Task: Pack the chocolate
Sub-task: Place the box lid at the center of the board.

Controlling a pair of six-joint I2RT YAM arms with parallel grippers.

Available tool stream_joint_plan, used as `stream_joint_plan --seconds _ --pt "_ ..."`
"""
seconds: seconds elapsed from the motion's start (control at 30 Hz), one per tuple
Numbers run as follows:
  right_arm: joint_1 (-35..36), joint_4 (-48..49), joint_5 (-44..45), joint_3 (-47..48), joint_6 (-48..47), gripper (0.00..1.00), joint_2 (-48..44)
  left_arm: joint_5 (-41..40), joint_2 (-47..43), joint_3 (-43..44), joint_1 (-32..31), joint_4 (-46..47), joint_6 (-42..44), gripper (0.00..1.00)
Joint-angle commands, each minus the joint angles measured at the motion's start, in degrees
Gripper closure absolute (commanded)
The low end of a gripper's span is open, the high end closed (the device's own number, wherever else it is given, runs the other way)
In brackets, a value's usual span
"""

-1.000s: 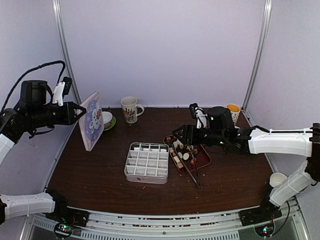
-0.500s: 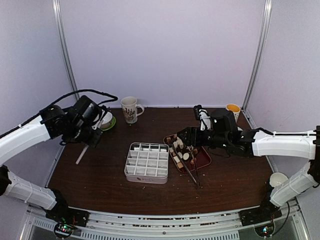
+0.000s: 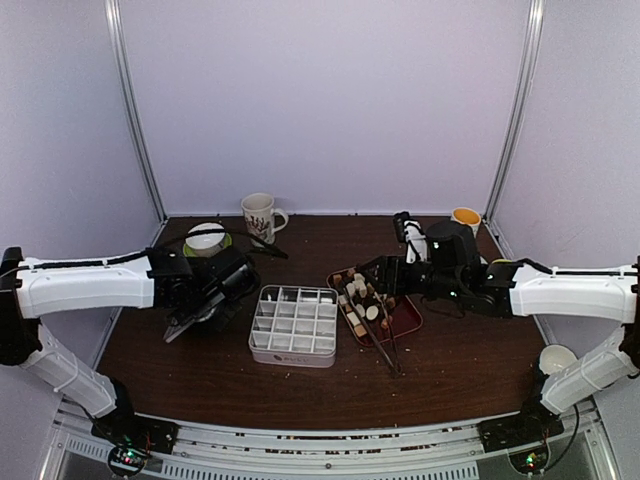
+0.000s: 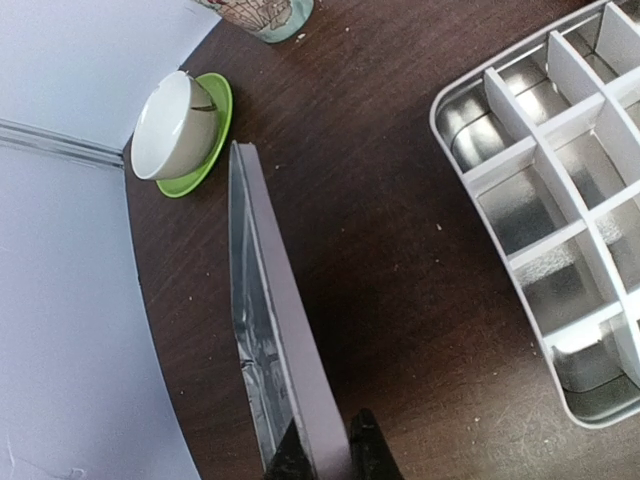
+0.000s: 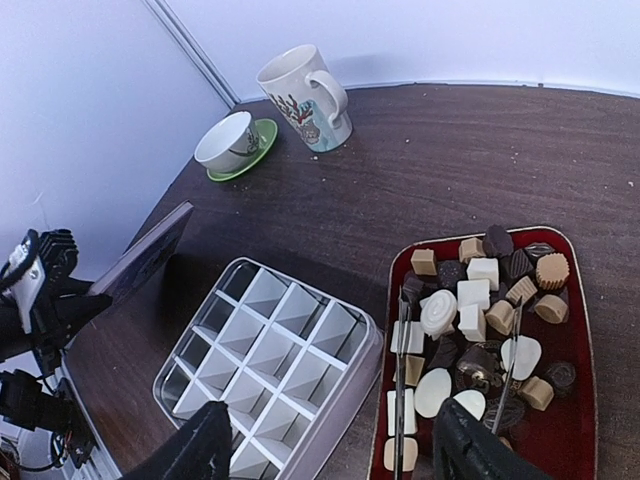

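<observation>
Chocolate [image 5: 483,272]: assorted pieces in dark-red tray [image 5: 580,400], tongs [image 5: 403,370] lying across, beside divided tin [image 5: 270,350]. Left gripper [image 4: 328,440] pinching tin lid [image 4: 270,330] edge-on; right gripper [image 5: 335,445] spread wide, holding nothing.

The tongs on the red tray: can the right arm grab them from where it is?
Probably yes. The right gripper hangs open well above the tongs, with nothing in between.

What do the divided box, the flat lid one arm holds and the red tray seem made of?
Divided box: likely tin, its floor mirror-bright; the white dividers look like matte card or plastic. Lid: probably the same tin, silvery and reflective inside. Red tray: glossy rim, perhaps coated metal or plastic.
</observation>
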Motion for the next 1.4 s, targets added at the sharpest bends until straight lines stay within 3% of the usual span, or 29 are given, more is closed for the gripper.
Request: stream_joint_plan --seconds 0.0,0.5,0.73,1.0,1.23,1.37 --pt "-0.4 0.4 1.6 -1.1 -0.1 0.3 -1.1 -3.5 1.4 -3.7 -1.1 6.0 -3.8 0.93" --pt "-0.6 2.1 1.6 -2.9 1.5 0.3 -0.8 13.0 3.8 -12.9 -1.3 19.8 -13.8 0.72" --pt "-0.7 1.3 1.4 -2.5 1.5 0.3 -1.1 25.0 3.4 -16.6 -1.2 28.8 -20.6 0.67" --pt "-0.8 1.5 1.1 -2.9 1.5 0.3 -1.4 21.8 -1.2 -17.4 -0.8 25.7 -22.9 0.63" --pt "-0.8 1.2 0.3 -2.2 1.8 0.3 -0.2 26.1 -7.7 -20.5 8.2 26.8 -23.1 0.68" --pt "-0.9 0.0 -0.2 -1.2 2.2 0.3 1.0 32.6 -7.2 -22.7 16.8 30.8 -22.5 0.78"
